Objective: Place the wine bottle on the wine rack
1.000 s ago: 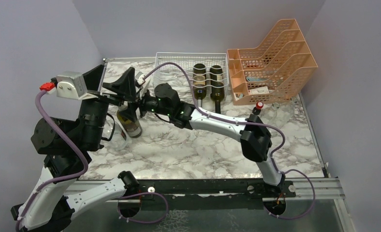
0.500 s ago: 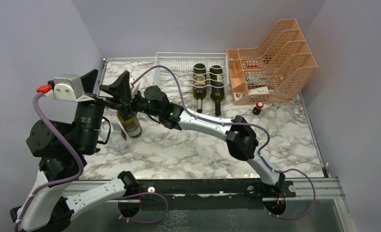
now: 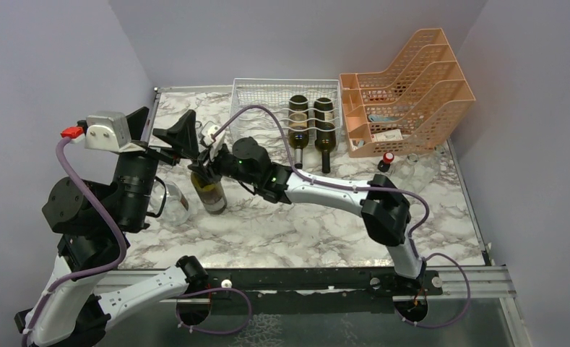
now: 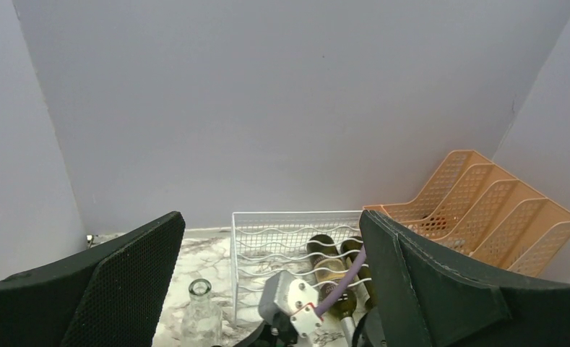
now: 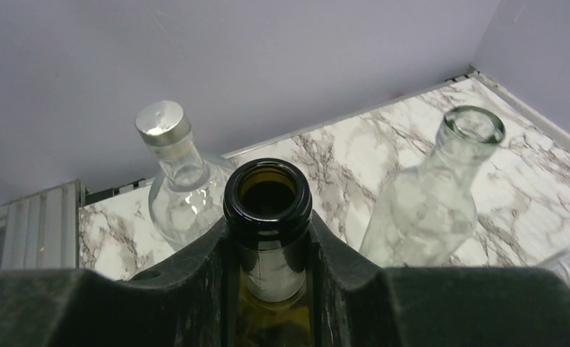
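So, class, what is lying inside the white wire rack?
Two dark wine bottles lie side by side in the rack's right cradles, necks pointing out. A purple cable hides part of the left cradles.

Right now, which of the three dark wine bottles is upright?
The dark bottle outside the wine rack, its neck clamped in the right tool. The other two bottles lie side by side in the rack's cradles.

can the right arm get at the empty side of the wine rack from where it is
Probably yes. The right gripper grips the wine bottle by its neck, the left cradles of the wine rack lie bare just beyond, and nothing stands between them.
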Controlling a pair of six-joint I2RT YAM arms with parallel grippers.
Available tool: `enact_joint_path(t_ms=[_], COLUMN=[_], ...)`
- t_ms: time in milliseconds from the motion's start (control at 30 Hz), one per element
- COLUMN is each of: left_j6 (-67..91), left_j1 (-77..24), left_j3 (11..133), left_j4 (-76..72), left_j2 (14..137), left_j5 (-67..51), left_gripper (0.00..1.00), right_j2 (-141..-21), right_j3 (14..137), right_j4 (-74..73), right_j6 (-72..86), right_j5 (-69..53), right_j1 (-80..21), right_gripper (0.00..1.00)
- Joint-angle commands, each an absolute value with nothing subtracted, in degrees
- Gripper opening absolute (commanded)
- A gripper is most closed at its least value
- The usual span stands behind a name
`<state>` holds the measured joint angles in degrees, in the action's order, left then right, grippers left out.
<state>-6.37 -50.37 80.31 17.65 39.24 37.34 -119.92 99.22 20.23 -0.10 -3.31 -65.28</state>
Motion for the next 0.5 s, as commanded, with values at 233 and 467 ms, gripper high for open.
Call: enact_joint_path(t_ms=[233, 467], left_j6=[-4.74, 0.81], left_j1=[-50.43, -50.48], left_j3=[78.07, 70.83], left_j4=[18.96, 19.49], left_j2=[39.46, 38.66], left_j5=[32.72, 28.54], left_gripper=[0.99, 0.99], right_j2=[-97.62, -86.13], right_j3=[79.82, 70.32], right_j4=[22.30, 15.03], right_j6=[0.91, 4.24], right_j5=[8.71, 21.28], right_j1=[-65.59, -65.65], right_gripper=[0.01, 0.01])
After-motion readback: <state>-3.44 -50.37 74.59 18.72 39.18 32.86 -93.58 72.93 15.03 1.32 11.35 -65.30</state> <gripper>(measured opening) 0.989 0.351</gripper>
